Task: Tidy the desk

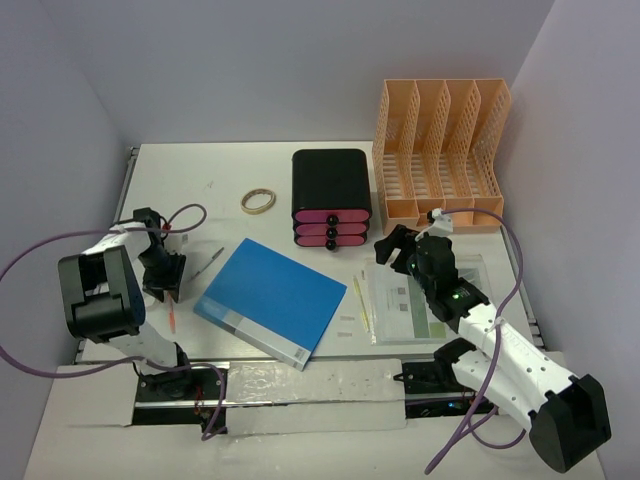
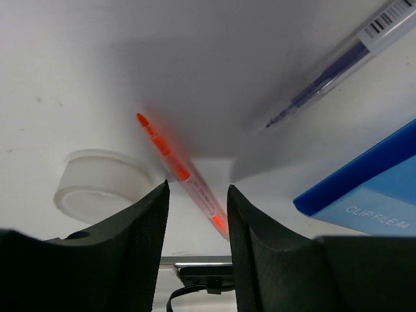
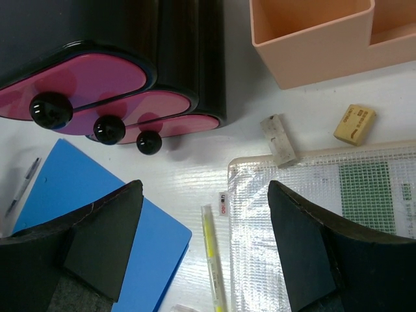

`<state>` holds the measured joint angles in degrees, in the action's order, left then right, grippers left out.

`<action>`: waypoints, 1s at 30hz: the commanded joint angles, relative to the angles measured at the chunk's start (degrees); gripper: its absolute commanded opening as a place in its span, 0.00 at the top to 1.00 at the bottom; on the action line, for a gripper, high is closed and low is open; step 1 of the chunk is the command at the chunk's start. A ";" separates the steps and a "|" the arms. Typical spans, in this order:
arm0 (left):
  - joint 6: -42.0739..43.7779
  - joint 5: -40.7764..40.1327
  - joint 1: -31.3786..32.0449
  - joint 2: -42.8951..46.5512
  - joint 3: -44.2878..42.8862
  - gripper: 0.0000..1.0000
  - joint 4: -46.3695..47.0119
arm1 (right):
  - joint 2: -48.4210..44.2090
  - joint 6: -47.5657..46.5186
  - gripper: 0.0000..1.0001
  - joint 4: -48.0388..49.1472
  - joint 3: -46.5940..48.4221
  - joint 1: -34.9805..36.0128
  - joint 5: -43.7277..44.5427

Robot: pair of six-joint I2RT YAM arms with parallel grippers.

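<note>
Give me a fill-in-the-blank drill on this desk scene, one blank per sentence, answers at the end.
The pen lying between the fingers of the left gripper is ____ in colour. The black box has ____ pink drawers. The clip file on the desk is ____ in colour.
Answers: orange; three; blue.

Top cam above desk (image 1: pixel 200 170); wrists close-up

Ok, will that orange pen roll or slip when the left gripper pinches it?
Likely rolls: the orange pen is a slim round barrel flat on the smooth desk. Probably light, stiff. It lies diagonal to the left gripper, so it may swivel.
</note>
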<state>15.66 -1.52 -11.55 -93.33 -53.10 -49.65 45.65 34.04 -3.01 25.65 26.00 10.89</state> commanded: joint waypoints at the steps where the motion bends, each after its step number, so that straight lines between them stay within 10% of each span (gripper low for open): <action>1: 1.02 2.71 0.21 -2.14 -0.62 0.56 1.11 | 0.45 -0.12 0.16 1.78 0.15 0.39 2.09; 20: 2.45 9.34 0.13 -7.65 -2.36 1.00 0.69 | -1.17 -0.82 0.16 -0.07 0.81 0.37 6.16; 30: 0.95 9.72 0.12 0.30 -3.51 1.00 4.14 | 0.24 -1.25 0.16 0.55 1.16 0.45 4.74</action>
<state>17.27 3.37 -11.53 -97.73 -55.85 -51.62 45.52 33.39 -3.64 25.65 26.00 15.37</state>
